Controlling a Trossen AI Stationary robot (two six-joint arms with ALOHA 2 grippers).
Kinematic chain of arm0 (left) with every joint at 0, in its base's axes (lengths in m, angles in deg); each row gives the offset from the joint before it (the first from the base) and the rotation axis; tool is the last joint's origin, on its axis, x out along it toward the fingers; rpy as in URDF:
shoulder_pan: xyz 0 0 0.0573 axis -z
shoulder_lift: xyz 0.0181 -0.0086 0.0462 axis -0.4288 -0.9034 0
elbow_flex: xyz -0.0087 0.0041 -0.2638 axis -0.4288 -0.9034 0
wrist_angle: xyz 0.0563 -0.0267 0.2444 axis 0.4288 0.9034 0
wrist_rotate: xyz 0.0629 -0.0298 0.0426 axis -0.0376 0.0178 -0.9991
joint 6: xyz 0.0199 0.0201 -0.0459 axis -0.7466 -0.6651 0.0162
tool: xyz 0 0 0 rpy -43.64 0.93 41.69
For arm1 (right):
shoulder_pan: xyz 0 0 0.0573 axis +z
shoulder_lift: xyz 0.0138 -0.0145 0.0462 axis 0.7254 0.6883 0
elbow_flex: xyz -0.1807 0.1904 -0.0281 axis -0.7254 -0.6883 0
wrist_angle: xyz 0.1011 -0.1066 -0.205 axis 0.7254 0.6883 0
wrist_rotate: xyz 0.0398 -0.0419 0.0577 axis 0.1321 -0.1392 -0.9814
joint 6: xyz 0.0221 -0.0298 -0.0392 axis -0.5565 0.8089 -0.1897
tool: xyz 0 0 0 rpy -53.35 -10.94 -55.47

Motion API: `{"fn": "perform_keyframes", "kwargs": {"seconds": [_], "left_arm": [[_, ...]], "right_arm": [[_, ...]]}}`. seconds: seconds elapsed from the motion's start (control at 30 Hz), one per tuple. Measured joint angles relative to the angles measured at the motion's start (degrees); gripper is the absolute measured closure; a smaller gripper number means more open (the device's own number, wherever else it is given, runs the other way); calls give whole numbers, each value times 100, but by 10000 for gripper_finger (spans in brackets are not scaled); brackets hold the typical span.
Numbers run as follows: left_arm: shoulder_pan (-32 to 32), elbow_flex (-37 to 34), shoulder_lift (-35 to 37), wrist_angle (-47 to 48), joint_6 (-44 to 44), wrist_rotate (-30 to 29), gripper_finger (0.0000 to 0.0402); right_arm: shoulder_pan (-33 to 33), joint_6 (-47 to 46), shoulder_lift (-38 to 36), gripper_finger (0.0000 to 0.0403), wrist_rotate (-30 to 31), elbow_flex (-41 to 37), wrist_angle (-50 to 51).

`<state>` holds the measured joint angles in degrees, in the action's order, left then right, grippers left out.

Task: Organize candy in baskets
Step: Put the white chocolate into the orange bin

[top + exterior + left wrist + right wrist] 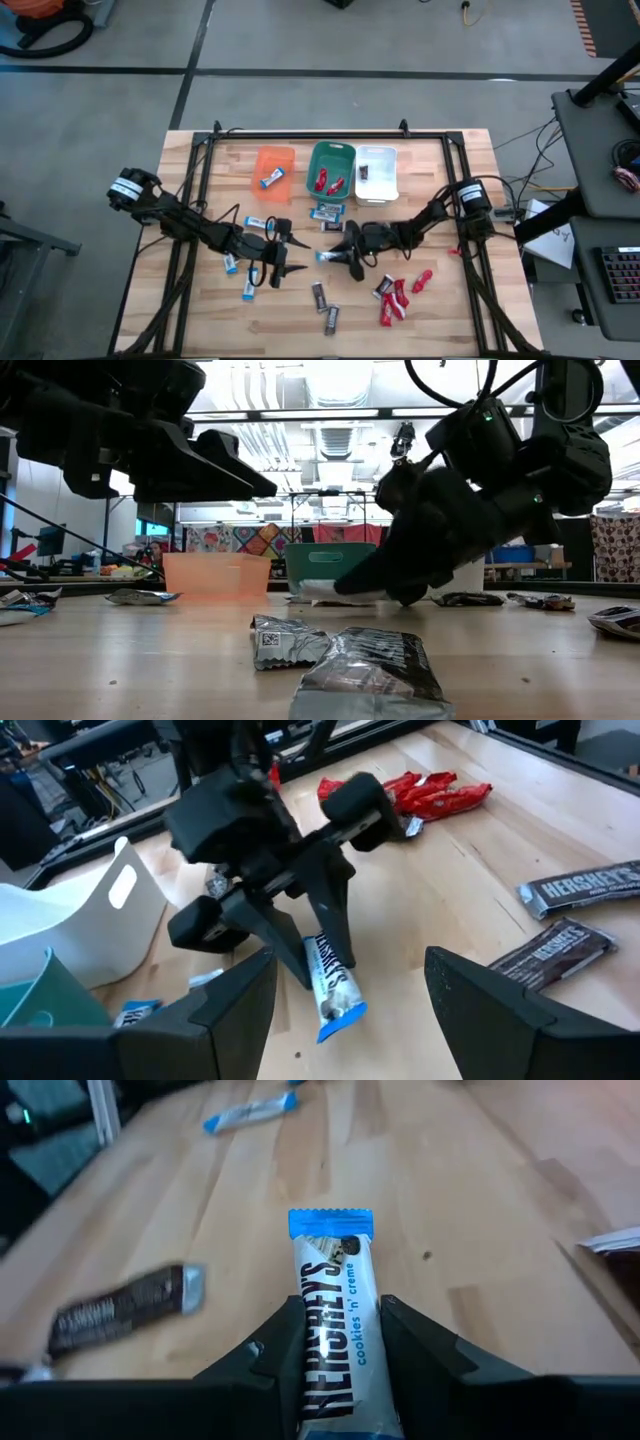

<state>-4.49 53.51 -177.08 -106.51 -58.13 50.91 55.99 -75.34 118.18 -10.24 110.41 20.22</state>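
Observation:
My right gripper (343, 256) is near the table's middle, shut on a blue-and-white candy bar (333, 1295). My left gripper (283, 260) is open just to the left of it, its fingers pointing at that bar and touching nothing. Along the far side stand three baskets. The orange basket (272, 170) holds a blue-and-white bar. The teal basket (331, 168) holds red ones. The white basket (377, 172) holds a dark one. My right gripper pinches the candy bar between its two fingers by its long edges (335, 1335). The fingers lie along the bar and slant down from the table's right. The bar's blue crimped end (331, 1223) sticks out ahead, tilted toward the tabletop; I cannot tell whether it touches.
Red candies (400, 292) lie to the near right. Dark bars (325, 305) lie in the near middle, close to the low camera (370, 670). Blue-and-white bars (248, 290) lie around my left arm, and more bars (328, 213) lie before the baskets. A black frame rail (330, 135) borders the table.

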Motion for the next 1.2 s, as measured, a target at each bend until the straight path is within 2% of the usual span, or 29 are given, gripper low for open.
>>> {"fn": "perform_keyframes", "kwargs": {"seconds": [0.17,0.53,0.83,1.0,1.2], "left_arm": [[0,0,-160,-70,-130,-3,164],[-23,12,-1204,-1188,-485,-836,164],[-85,488,-1835,-1282,-754,-1043,177],[-85,546,-1914,-1283,-797,-1227,229],[-82,544,-1915,-1281,-771,-1303,340]], "right_arm": [[-121,-556,-35,291,-49,9,-69],[-254,-1424,-123,292,-334,5,-348],[-257,-1836,-129,292,-366,5,-506],[-259,-1899,-129,292,-456,5,-519],[-257,-1906,-129,291,-463,7,-522]]}}
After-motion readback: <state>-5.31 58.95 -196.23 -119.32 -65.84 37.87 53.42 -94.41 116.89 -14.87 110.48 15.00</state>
